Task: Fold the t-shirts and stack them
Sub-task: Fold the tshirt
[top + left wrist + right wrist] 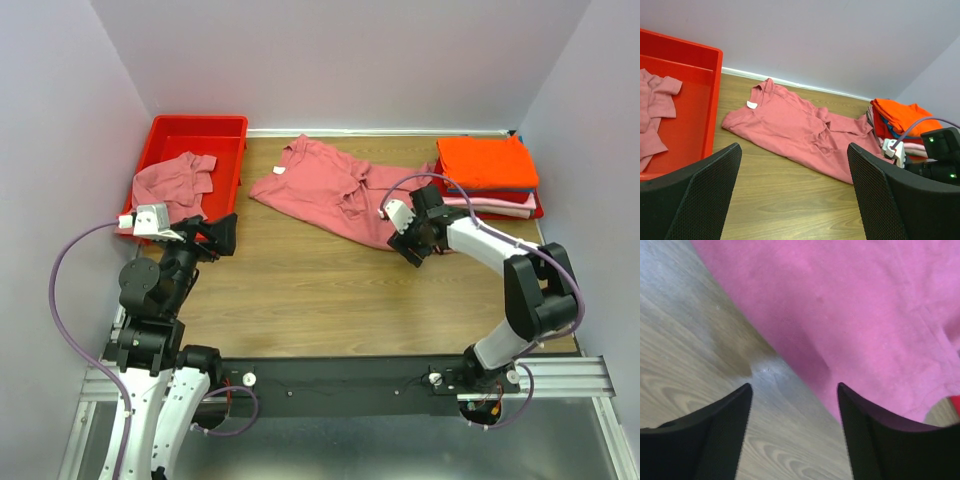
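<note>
A large rose-pink t-shirt (pixel 335 195) lies crumpled across the back middle of the table, white neck tag (pixel 279 171) up; it also shows in the left wrist view (pixel 795 132). My right gripper (pixel 409 247) is open, low over the shirt's near right hem (pixel 860 325), one finger above the cloth edge. A second rose-pink shirt (pixel 175 183) lies bunched in the red bin (pixel 232 150). Folded shirts, orange on top (pixel 487 161), are stacked at the back right. My left gripper (pixel 222 236) is open and empty, by the bin's near corner.
The red bin stands at the back left against the wall. The folded stack rests on a red tray (pixel 537 208) at the back right. Bare wooden tabletop (pixel 330 300) lies between the arms and the shirt. Walls close in on three sides.
</note>
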{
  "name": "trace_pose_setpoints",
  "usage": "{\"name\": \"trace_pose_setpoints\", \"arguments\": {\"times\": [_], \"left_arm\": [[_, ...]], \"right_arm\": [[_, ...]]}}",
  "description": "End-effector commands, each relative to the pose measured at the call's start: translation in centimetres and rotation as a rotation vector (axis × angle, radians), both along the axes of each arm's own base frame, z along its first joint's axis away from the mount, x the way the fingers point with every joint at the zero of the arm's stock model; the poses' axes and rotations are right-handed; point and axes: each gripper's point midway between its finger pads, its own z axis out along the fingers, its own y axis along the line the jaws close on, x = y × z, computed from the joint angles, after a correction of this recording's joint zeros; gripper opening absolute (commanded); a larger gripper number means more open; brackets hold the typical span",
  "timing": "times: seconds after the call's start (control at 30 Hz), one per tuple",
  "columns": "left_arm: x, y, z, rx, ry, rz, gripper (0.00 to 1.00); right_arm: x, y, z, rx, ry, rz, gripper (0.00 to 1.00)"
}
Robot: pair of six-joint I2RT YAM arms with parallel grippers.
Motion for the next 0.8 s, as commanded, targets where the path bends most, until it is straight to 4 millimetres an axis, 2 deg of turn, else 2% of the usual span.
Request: {"name": "trace_pose_setpoints", "arguments": {"times": [0.0, 0.03, 0.1, 0.13, 0.2, 0.23, 0.27, 0.3, 0.43, 0.53, 0.77], "left_arm": [[-0.2, -0.7, -0.7, 0.011, 0.009, -0.040, 0.94], [-0.3, -0.7, -0.7, 0.011, 0.007, -0.041, 0.94], [-0.4, -0.6, -0.7, 0.013, 0.010, -0.036, 0.94], [-0.4, -0.5, -0.7, 0.014, 0.008, -0.035, 0.94], [-0.5, -0.5, -0.7, 0.015, 0.006, -0.035, 0.94], [-0.5, -0.5, -0.7, 0.015, 0.005, -0.035, 0.94], [-0.5, -0.6, -0.8, 0.014, 0.008, -0.036, 0.94], [-0.5, -0.6, -0.8, 0.014, 0.007, -0.038, 0.94], [-0.6, -0.6, -0.6, 0.013, 0.002, -0.039, 0.94], [-0.7, -0.4, -0.5, 0.017, 0.003, -0.031, 0.94], [-0.9, -0.3, -0.3, 0.026, 0.002, -0.026, 0.94]], "right_arm": [[0.3, -0.1, -2.0, -0.030, 0.030, 0.012, 0.73], [0.4, 0.0, -2.2, -0.030, 0.035, 0.009, 0.65], [0.6, -0.1, -2.9, -0.043, 0.050, 0.007, 0.61], [0.6, -0.2, -3.2, -0.050, 0.054, 0.007, 0.53], [0.7, -0.3, -3.4, -0.060, 0.056, 0.004, 0.46], [0.8, -0.4, -3.7, -0.066, 0.063, 0.003, 0.37], [0.8, -0.4, -3.8, -0.068, 0.064, 0.007, 0.34], [0.9, -0.3, -4.0, -0.067, 0.071, 0.008, 0.26], [1.0, 0.4, -4.5, -0.068, 0.083, 0.026, 0.11], [0.7, 1.7, -4.8, -0.066, 0.093, 0.057, 0.02], [-0.8, 8.7, -4.3, 0.013, 0.132, 0.200, 0.00]]}}
